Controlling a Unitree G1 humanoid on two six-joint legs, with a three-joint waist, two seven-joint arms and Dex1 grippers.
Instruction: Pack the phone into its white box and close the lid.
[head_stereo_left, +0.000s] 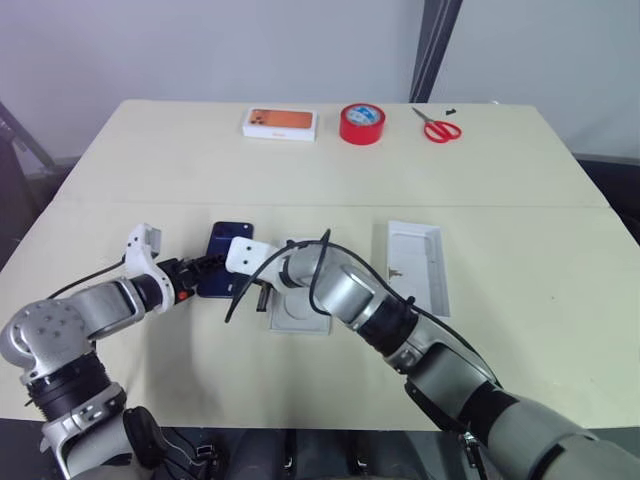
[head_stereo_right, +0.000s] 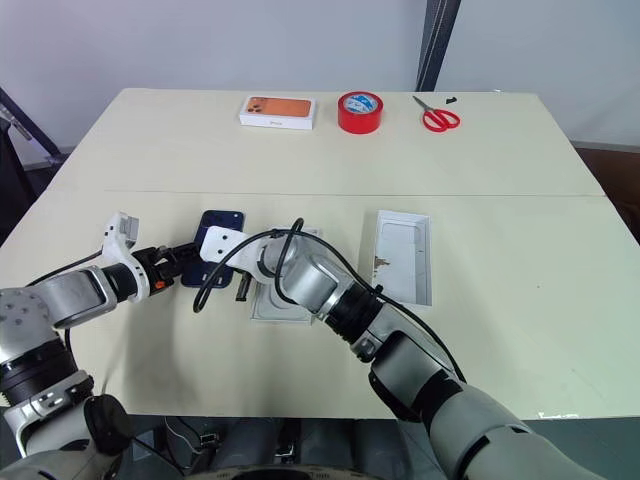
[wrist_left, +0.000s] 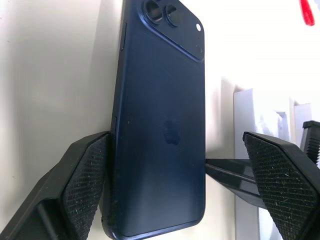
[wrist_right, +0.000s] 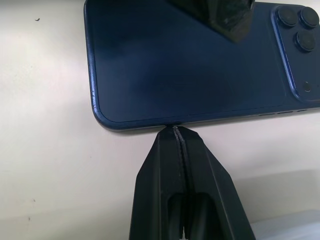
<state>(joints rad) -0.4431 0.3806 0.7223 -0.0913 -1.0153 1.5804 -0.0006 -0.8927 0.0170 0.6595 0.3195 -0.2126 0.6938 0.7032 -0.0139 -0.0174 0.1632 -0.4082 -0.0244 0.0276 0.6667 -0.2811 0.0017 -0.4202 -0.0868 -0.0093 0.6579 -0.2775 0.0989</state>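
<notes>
Left hand (wrist_left: 175, 185) spread wide, fingers either side of the phone (wrist_left: 160, 125), one pad against its edge. Right hand (wrist_right: 176, 131) pressed together, tips touching the phone's long side. Phone flat on counter (head_stereo_left: 150, 160), the white box (head_stereo_left: 298, 312) just beyond right hand.

The phone (wrist_left: 160, 125), between the left gripper's (wrist_left: 175, 190) black cross-hatched pads (wrist_left: 85, 180), is dark navy blue with a faint darker logo and a glossy lens cluster. The right gripper (wrist_right: 176, 131), plain black, meets its blue edge. Beside that gripper lies the white box (head_stereo_left: 300, 312); further to its right lies the lid (head_stereo_left: 418, 265), white inside. Well beyond both hands are an orange-faced white box (head_stereo_left: 280, 123), a red tape roll (head_stereo_left: 361, 124) and red-handled scissors (head_stereo_left: 437, 126), all on the cream table (head_stereo_left: 520, 210).
</notes>
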